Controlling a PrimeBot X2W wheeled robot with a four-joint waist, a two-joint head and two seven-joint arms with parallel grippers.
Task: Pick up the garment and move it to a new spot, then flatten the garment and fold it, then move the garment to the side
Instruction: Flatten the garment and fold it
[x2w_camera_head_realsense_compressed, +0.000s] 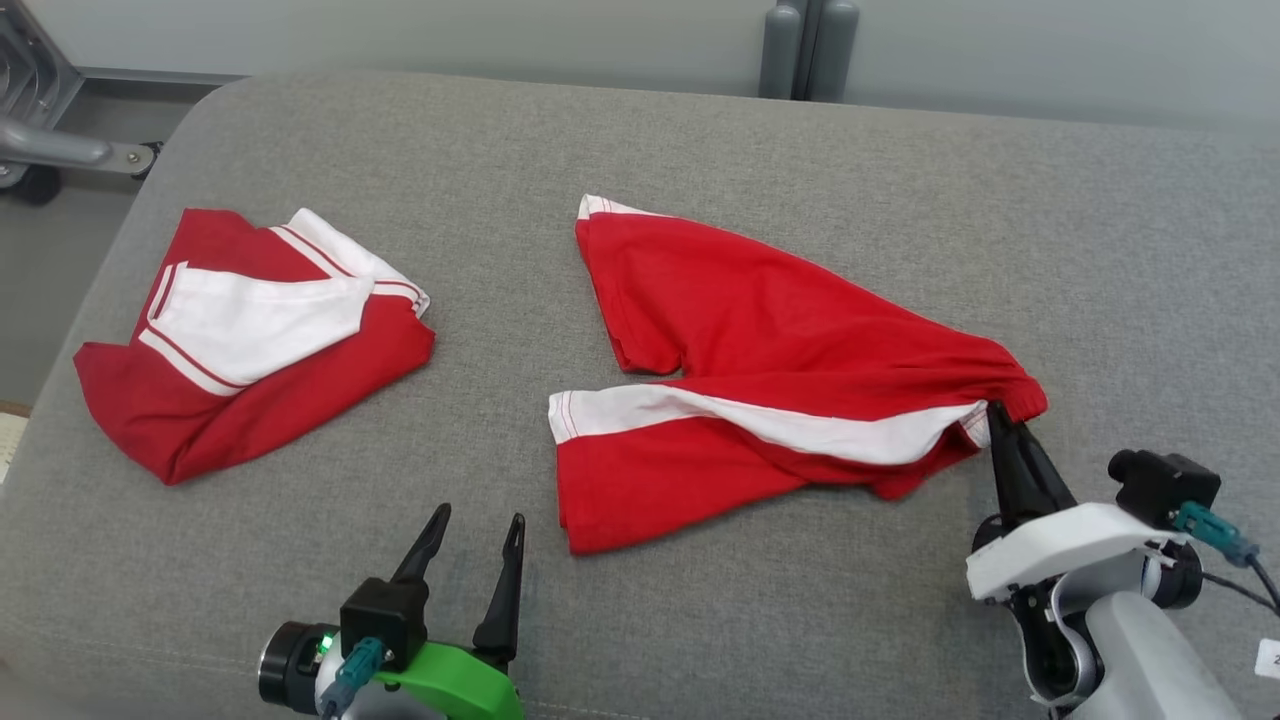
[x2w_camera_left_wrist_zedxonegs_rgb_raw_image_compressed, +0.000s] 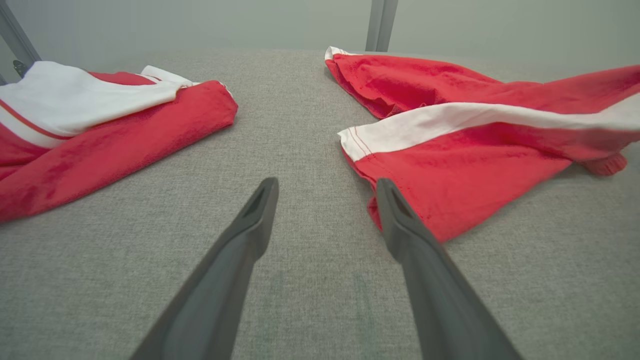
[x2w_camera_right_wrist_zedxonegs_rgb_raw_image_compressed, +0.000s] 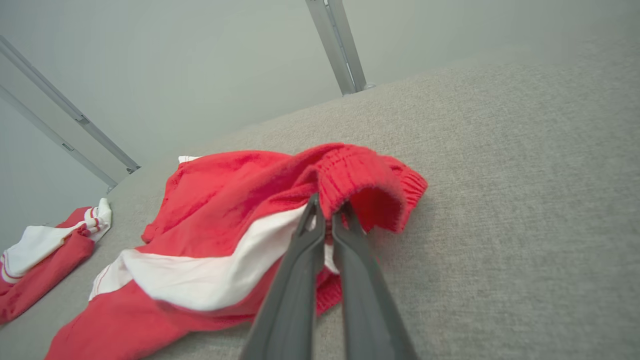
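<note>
Nearest me the left pincer (x2w_camera_head_realsense_compressed: 478, 516) gapes empty while the right pincer (x2w_camera_head_realsense_compressed: 996, 410) pinches the garment (x2w_camera_head_realsense_compressed: 760, 330) at its waistband (x2w_camera_right_wrist_zedxonegs_rgb_raw_image_compressed: 350, 170); flattening, I reckon, needing a release.

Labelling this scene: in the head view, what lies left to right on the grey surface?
Folded red-and-white cloth garment, open dark left claw, spread red-and-white fabric shorts, dark right claw shut on the shorts' waistband.

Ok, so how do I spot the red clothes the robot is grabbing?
Look at the big grey cushioned surface, where two red-and-white garments lie. The one you want is the pair of red shorts in the middle, toward the robot's right. Unlike the folded garment on the left, it is spread out loosely, and the right gripper is pinching its stretchy waistband.
</note>
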